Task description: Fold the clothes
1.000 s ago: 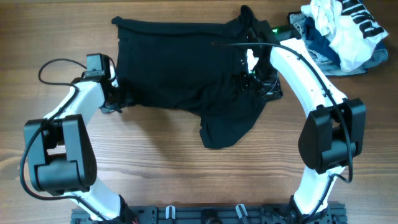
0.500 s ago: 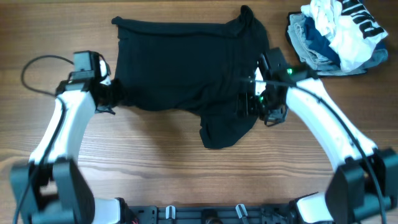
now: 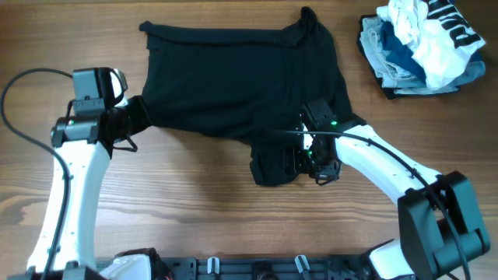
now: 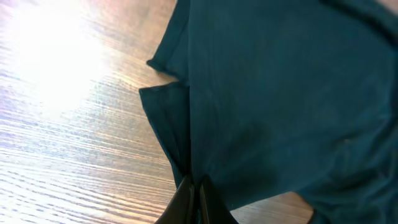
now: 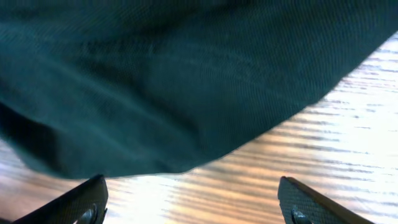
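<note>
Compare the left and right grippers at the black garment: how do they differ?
The left gripper is shut, pinching the left edge of the black garment; the right gripper is open, holding nothing. The left gripper has fabric bunched at its tips; the right gripper's fingers stand apart over bare table, just short of the garment's lower flap. Both are at the garment's edge.

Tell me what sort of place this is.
Probably a robot lab bench set up for laundry folding: a wooden table, a white left arm and right arm at a spread black garment, a heap of clothes aside.
</note>
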### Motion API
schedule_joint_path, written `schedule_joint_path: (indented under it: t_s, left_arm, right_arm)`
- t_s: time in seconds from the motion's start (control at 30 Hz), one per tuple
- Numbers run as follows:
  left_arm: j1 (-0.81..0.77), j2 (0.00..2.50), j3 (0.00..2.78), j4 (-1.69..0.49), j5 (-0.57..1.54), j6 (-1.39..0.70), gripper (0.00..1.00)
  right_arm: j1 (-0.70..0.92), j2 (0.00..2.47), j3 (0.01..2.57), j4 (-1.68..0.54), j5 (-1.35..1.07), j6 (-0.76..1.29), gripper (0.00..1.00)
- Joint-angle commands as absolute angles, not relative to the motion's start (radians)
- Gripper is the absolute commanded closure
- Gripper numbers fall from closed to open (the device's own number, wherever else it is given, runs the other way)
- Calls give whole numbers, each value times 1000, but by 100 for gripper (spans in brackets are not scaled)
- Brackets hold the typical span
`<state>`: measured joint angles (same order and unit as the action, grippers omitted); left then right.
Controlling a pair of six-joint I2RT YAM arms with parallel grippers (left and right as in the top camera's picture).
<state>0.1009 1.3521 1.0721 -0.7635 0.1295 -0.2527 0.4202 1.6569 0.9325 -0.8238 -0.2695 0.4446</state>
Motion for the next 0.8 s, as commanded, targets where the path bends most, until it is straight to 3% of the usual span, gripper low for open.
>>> schedule_joint_path:
  t_s: [0.0, 0.2, 0.3, 0.33, 0.47, 0.77]
  left_arm:
    - [104, 1291, 1079, -767, 138, -270, 96]
    - [104, 1273, 1079, -778, 138, -269, 96]
    - [104, 1273, 1079, -783, 138, -269, 96]
    - [104, 1273, 1079, -783, 138, -269, 96]
    - [104, 1271, 1079, -782, 129, -269, 96]
    - [156, 1237, 1085, -783, 104, -269, 96]
  right_arm:
    - [424, 1707, 914, -780, -293, 471, 15]
    - [448, 1782, 914, -716, -297, 482, 21]
    - [455, 1798, 914, -712, -281, 498, 30]
    - [454, 1797, 914, -718, -267, 509, 38]
    - [441, 1769, 917, -748, -234, 553, 92]
    - [244, 1491, 996, -1001, -172, 427, 96]
